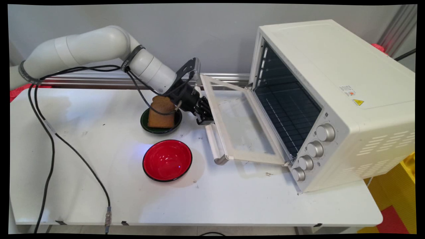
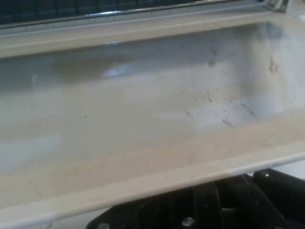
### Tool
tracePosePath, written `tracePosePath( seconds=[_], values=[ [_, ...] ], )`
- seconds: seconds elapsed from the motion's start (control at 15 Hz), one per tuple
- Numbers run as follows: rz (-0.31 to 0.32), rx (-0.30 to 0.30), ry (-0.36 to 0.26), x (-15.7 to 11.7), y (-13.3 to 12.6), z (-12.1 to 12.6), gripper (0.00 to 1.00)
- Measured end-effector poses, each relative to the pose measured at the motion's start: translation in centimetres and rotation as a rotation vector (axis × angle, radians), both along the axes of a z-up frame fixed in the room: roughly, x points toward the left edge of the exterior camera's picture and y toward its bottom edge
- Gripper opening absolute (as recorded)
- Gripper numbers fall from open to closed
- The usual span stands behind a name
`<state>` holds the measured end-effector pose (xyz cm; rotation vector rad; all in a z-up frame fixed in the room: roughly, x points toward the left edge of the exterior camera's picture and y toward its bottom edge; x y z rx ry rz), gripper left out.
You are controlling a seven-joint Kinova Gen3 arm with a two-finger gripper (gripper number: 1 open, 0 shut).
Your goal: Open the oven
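Main view: the white arm reaches in from the upper left; its gripper [image 1: 205,120] sits at the far-left edge of the oven door [image 1: 244,124], at or just beside the door's handle [image 1: 215,146]; whether the jaws are released or clenched cannot be told. The door of the toaster oven [image 1: 332,99] hangs partly lowered, tilted, not flat; the cavity with its wire rack [image 1: 285,106] is exposed and holds nothing visible. Left of the gripper, 1 slice of toast [image 1: 161,113] rests on a dark green plate [image 1: 161,122]; nearer, 1 red bowl [image 1: 167,160] stands on the table [image 1: 232,199].

Hand view: the door's glass pane [image 2: 157,109] and cream frame fill the picture, the rack beyond at top; the black linkage shows at the bottom edge, fingertips hidden.
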<state>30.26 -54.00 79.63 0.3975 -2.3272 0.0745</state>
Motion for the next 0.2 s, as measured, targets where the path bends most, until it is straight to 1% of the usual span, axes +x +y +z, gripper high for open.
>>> tracePosePath(
  seconds=[0.2],
  values=[
    [-0.005,0.003,0.003,0.35,0.27,-0.33,0.0]
  ],
)
